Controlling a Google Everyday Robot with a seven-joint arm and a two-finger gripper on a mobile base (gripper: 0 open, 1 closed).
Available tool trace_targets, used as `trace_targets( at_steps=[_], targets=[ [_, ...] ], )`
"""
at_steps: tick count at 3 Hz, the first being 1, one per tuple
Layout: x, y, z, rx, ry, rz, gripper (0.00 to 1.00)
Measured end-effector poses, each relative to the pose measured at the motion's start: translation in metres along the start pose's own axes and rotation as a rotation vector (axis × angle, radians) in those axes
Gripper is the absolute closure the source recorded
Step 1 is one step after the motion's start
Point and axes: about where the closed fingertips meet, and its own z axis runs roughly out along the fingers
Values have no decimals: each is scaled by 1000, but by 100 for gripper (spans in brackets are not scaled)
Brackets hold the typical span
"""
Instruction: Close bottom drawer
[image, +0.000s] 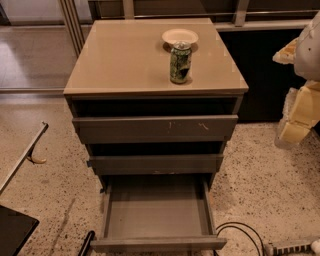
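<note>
The bottom drawer (156, 210) is pulled far out of the cabinet, so its flat grey tray interior faces up and holds nothing. Its narrow front panel (158, 244) lies at the lower edge of the view. Above it are the mid-width drawer front (156, 163) and the widest drawer front (155, 129) with pale scratches, both slightly out. My gripper (295, 125) shows as pale yellow and white parts at the right edge. It hangs beside the cabinet at about the height of the upper drawers, well away from the bottom drawer.
A green can (180, 62) and a white bowl (180, 36) stand on the beige cabinet top (125, 60). A black cable (240, 231) loops on the speckled floor right of the open drawer. A thin metal bar (25, 155) slants at the left.
</note>
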Motion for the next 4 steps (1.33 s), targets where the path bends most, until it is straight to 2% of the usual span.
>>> trace_targets(
  at_steps=[2, 3, 4],
  targets=[
    [1, 1, 10, -8, -9, -11, 0],
    [9, 10, 50, -37, -29, -34, 0],
    [19, 36, 121, -89, -87, -45, 0]
  ],
)
